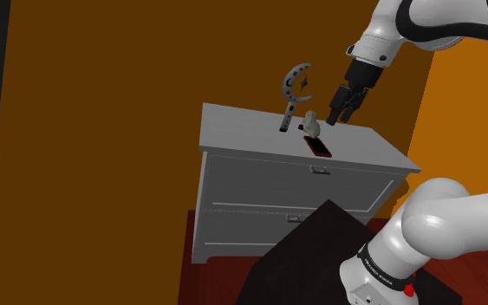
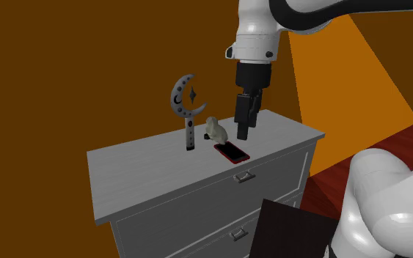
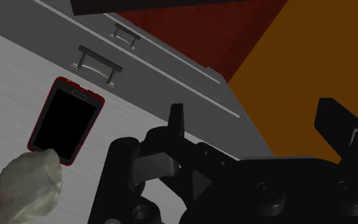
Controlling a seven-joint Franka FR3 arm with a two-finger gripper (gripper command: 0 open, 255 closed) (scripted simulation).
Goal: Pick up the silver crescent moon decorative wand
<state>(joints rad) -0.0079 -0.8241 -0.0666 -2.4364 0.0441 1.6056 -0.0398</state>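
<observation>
The silver crescent moon wand (image 1: 288, 115) stands upright on the grey dresser top (image 1: 233, 130), its sickle head with a small star above a perforated handle (image 2: 188, 132). My gripper (image 1: 337, 117) hangs open above the dresser, apart from the wand and to its right in the shoulder view, with nothing between the fingers. In the second exterior view the gripper (image 2: 243, 130) hovers just right of a small grey figurine (image 2: 215, 130). The wrist view has the open gripper (image 3: 254, 114) over the dresser's front edge.
A red-edged black phone (image 1: 317, 146) lies flat beside the figurine (image 1: 311, 124), between the wand and my gripper; both appear near the fingers, phone (image 3: 66, 121) and figurine (image 3: 28, 188). The dresser (image 2: 146, 168) has handled drawers. My dark stand (image 1: 320, 251) sits before it.
</observation>
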